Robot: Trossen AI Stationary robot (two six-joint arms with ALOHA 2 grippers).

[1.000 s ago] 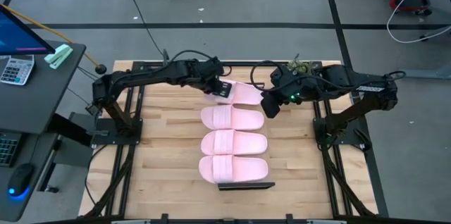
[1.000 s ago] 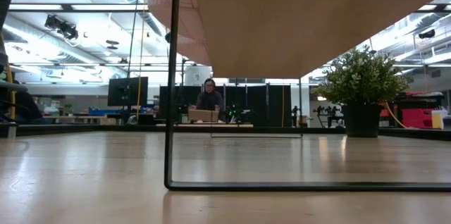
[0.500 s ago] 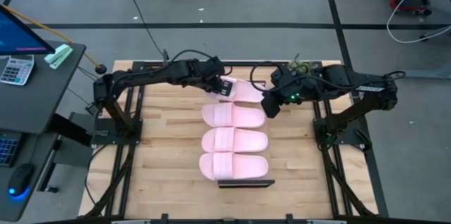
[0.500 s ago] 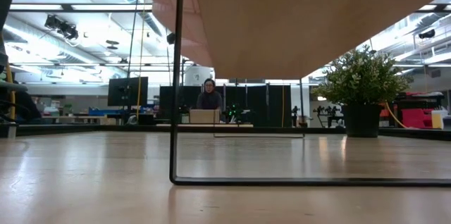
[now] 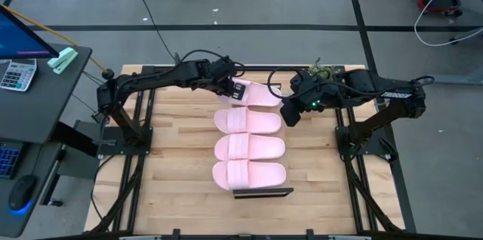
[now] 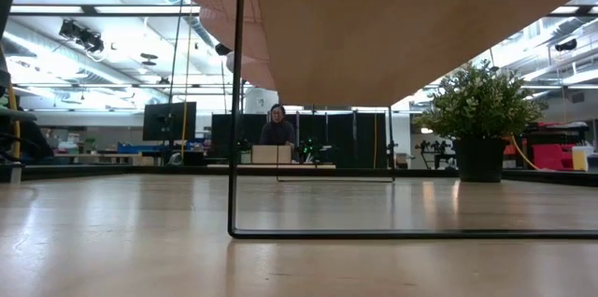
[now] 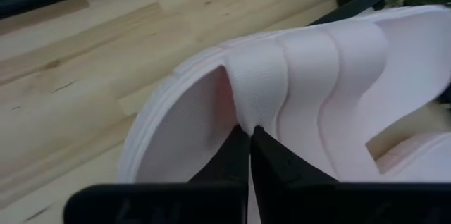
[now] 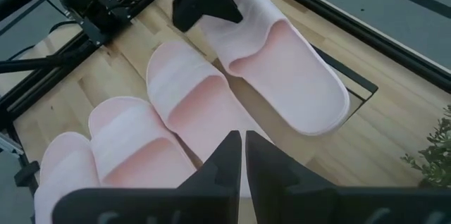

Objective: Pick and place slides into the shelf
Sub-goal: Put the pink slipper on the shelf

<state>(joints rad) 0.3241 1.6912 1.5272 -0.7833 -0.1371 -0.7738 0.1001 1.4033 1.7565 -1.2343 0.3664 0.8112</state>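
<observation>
Our left gripper [image 5: 235, 91] pinches the far slide [image 5: 260, 96] by its strap; its long axis runs toward our right gripper [image 5: 289, 114], fingers closed, empty.

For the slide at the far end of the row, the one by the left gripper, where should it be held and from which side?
Grip the far slide by the edge of its wide strap, coming in from the open end toward the left arm. The left gripper is shut on exactly that strap edge: the strap stands proud of the footbed and is thin enough to pinch, while the sole is broad. The right gripper waits alongside.
</observation>
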